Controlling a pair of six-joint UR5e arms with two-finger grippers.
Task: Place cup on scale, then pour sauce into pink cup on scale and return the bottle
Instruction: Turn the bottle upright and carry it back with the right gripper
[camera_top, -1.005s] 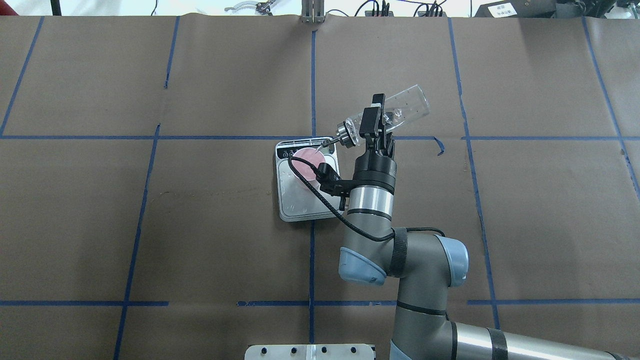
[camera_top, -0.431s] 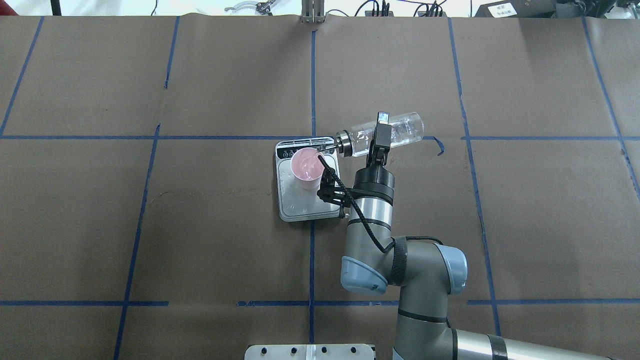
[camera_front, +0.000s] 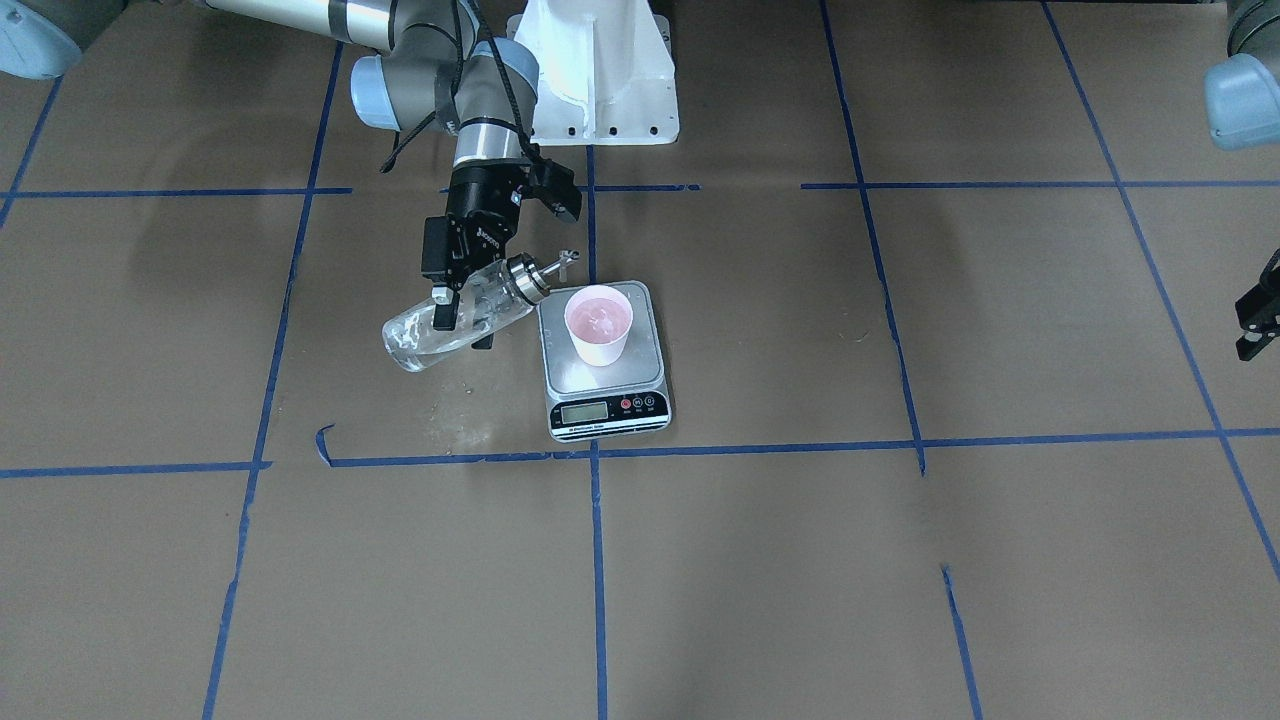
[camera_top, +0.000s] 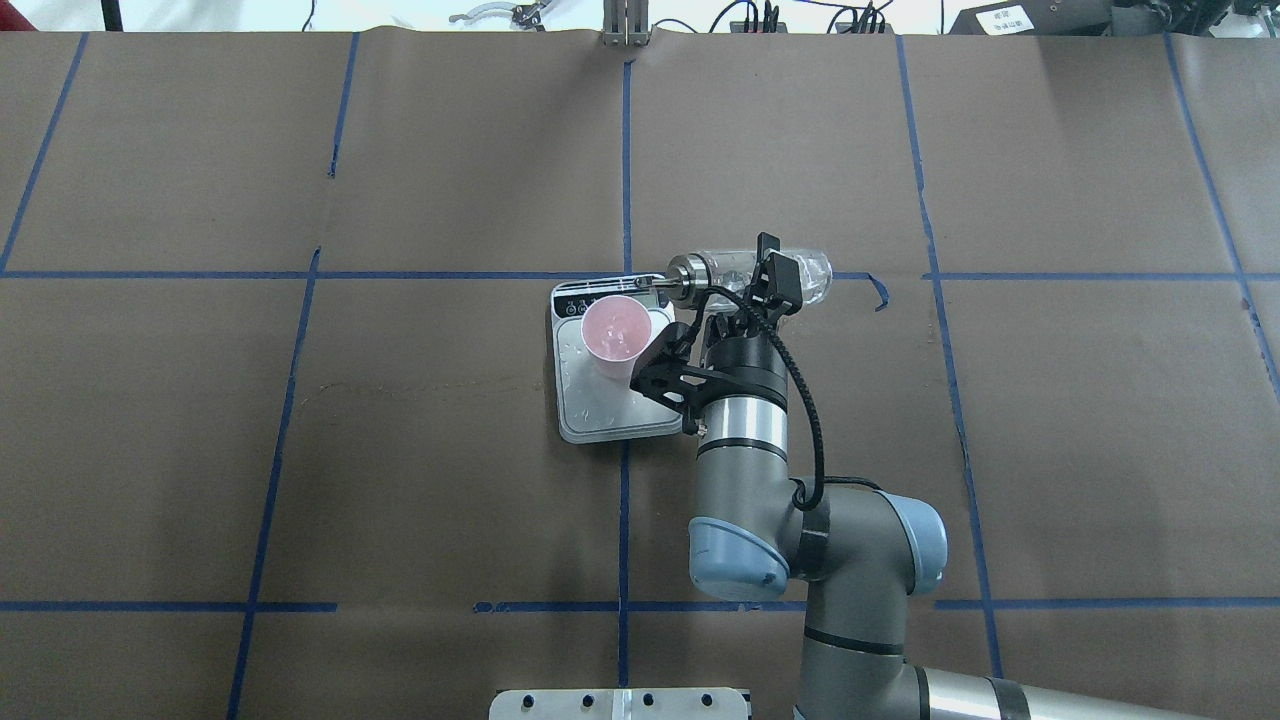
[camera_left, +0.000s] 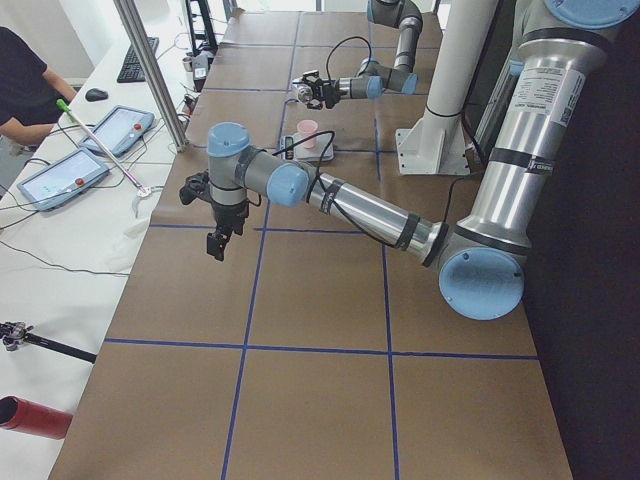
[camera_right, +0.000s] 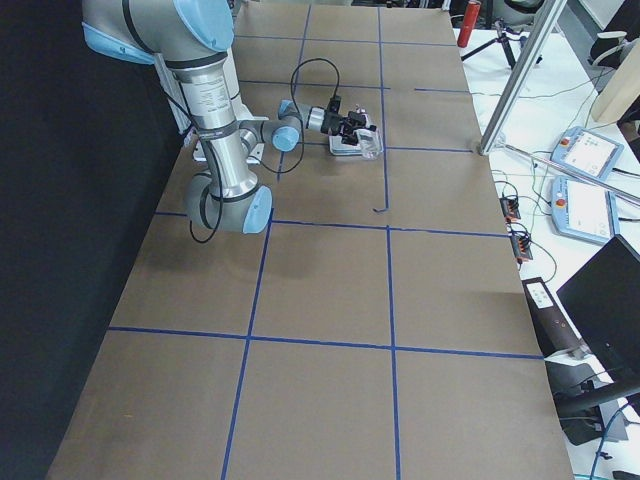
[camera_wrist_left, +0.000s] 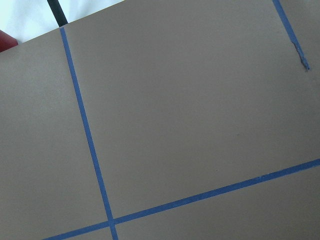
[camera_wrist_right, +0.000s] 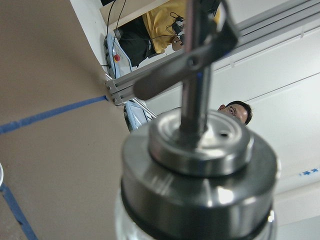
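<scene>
My right gripper (camera_front: 462, 312) is shut on the clear glass bottle (camera_front: 440, 335), which lies tilted with its silver spout (camera_front: 548, 268) raised and pointing toward the cup, just beside its rim. The bottle also shows in the overhead view (camera_top: 722, 268) and its cap fills the right wrist view (camera_wrist_right: 200, 165). The pink cup (camera_front: 598, 322) stands upright on the steel scale (camera_front: 565, 377) with some clear liquid in it; the overhead view shows the cup (camera_top: 617, 330) and the scale (camera_top: 600, 415). My left gripper (camera_left: 216, 243) hangs far off over bare paper; I cannot tell whether it is open or shut.
The robot's white base mount (camera_front: 600, 70) stands behind the scale. Blue tape lines cross the brown paper. Tablets (camera_left: 65, 175) and a person sit beyond the table's far edge. A red cylinder (camera_left: 35, 417) lies off the table's left end.
The bottle has swung back from a steep pouring tilt over the cup to nearly level. Its spout has left the cup's mouth. The right wrist has rotated and pulled back slightly.
</scene>
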